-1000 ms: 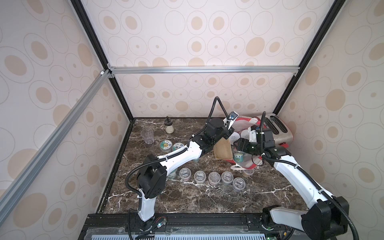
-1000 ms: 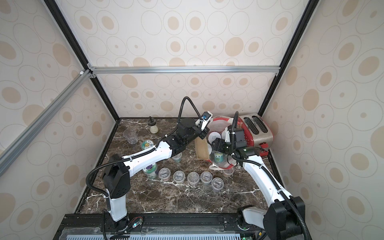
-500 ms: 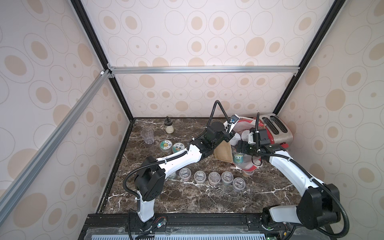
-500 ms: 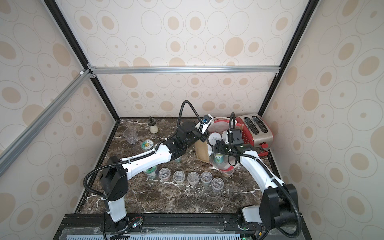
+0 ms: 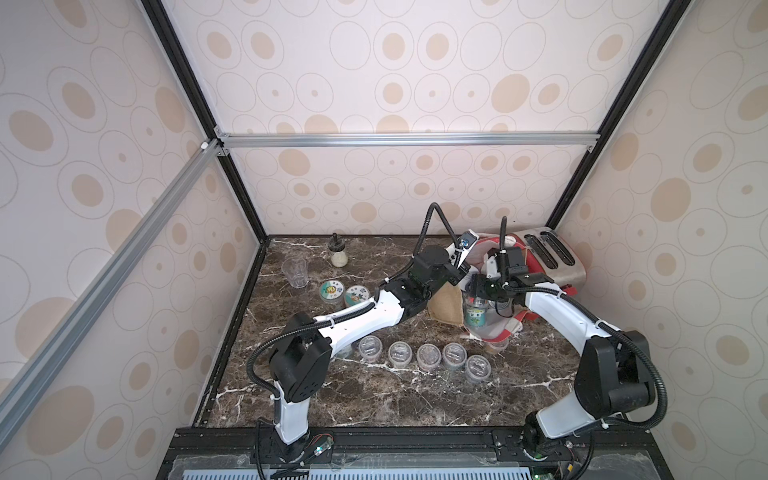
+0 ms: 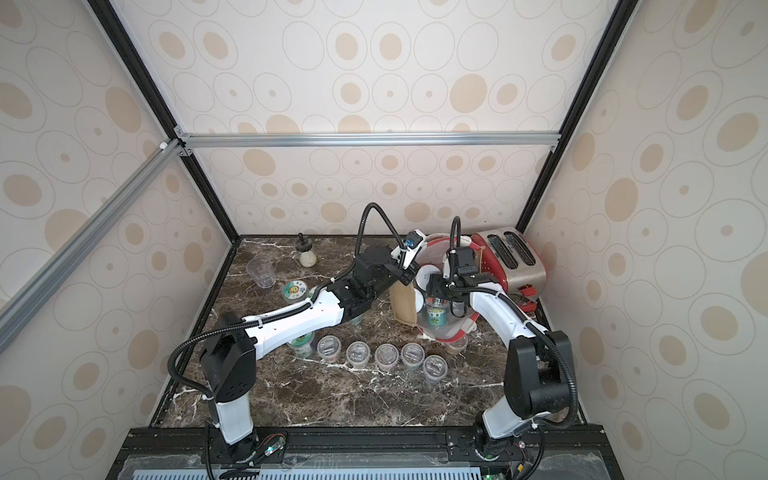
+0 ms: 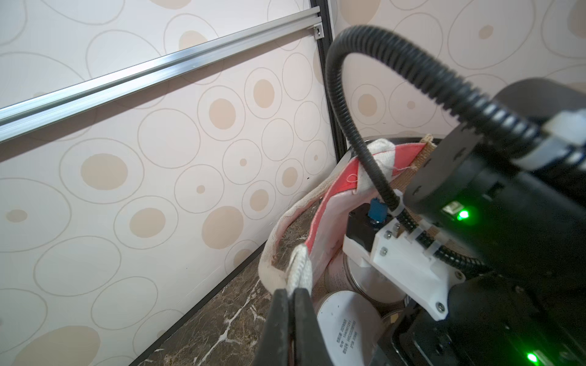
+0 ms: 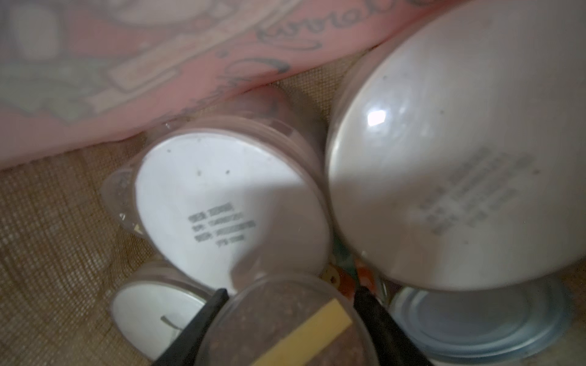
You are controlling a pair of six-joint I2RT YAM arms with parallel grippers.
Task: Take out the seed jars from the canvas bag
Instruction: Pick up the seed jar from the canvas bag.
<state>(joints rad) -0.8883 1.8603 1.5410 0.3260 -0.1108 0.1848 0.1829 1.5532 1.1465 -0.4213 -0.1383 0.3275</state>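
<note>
Seed jars (image 8: pixel 222 202) crowd inside bag (image 5: pixel 446 305). Left claw (image 7: pixel 291 291) pinches handle (image 7: pixel 299 266); right claw (image 8: pixel 291 291) straddles short jar (image 8: pixel 279 326), grip uncertain. Risk: shallow hold slips, packed jars snag lift, or handle escapes and bag sags shut.

Top views look down from high front; wrist views close at the canvas bag (image 7: pixel 333 196)
</note>
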